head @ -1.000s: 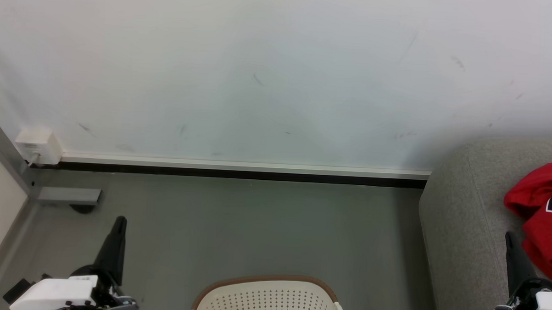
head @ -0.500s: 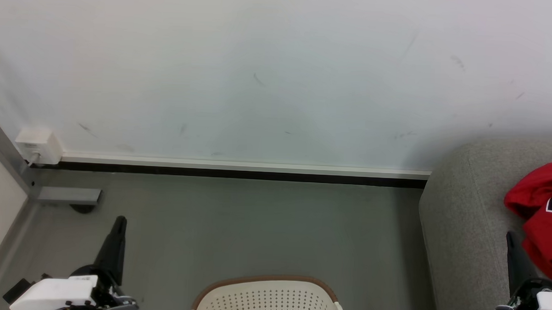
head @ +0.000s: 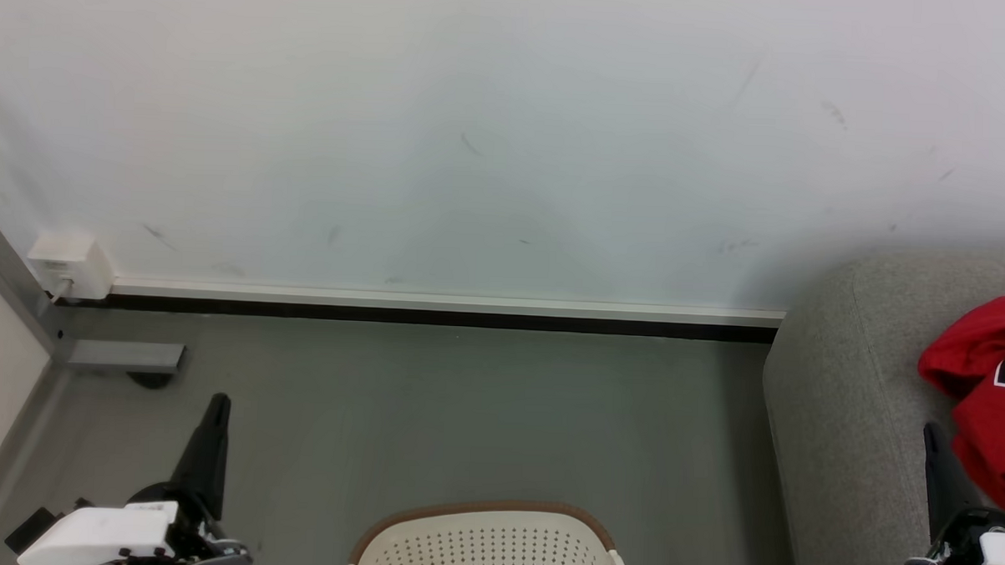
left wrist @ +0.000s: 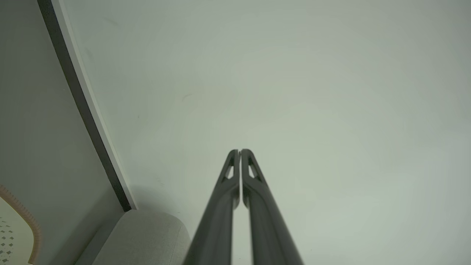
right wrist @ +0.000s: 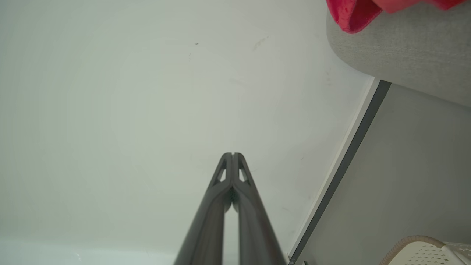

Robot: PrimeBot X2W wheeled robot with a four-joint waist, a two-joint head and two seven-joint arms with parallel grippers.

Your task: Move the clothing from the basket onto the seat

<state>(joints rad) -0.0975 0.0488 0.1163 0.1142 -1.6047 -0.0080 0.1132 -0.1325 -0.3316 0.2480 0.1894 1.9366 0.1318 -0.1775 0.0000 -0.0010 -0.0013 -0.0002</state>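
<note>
**Red kit on the seat, basket's inside unseen: where it could go wrong**

Head view: The left gripper [head: 220,402] and the right gripper [head: 930,431] stand low at either side. Each has its two dark fingers pressed together with nothing between them. The basket [head: 482,509] sits on the grey floor [head: 464,415] at the bottom edge. Only its brown rim and far perforated wall show, so whether any garment lies inside cannot be told. The clothing [head: 987,416], a red heap with part of a black, white-edged numeral, lies on the seat [head: 850,395], just beside the right gripper's tip. That closeness is the main risk. If that arm swings or lifts carelessly, a finger could catch a fold and drag the heap off the seat's rounded edge onto the floor. Calling the job finished without looking into the basket would be the other mistake.

Left wrist view: The closed fingers point at the bare wall [left wrist: 331,92]. A corner of the seat and a sliver of the basket's rim sit at the lower left, well apart from them. Little can go wrong here, but a reach into the basket with the fingers together would push cloth down rather than take it.

Right wrist view: These fingers are also closed and empty, aimed at the wall. Red cloth at the top lies in from the seat's rounded edge, with no fold hanging over it. Cloth that far from the edge would probably not slip off at a light nudge.
</note>
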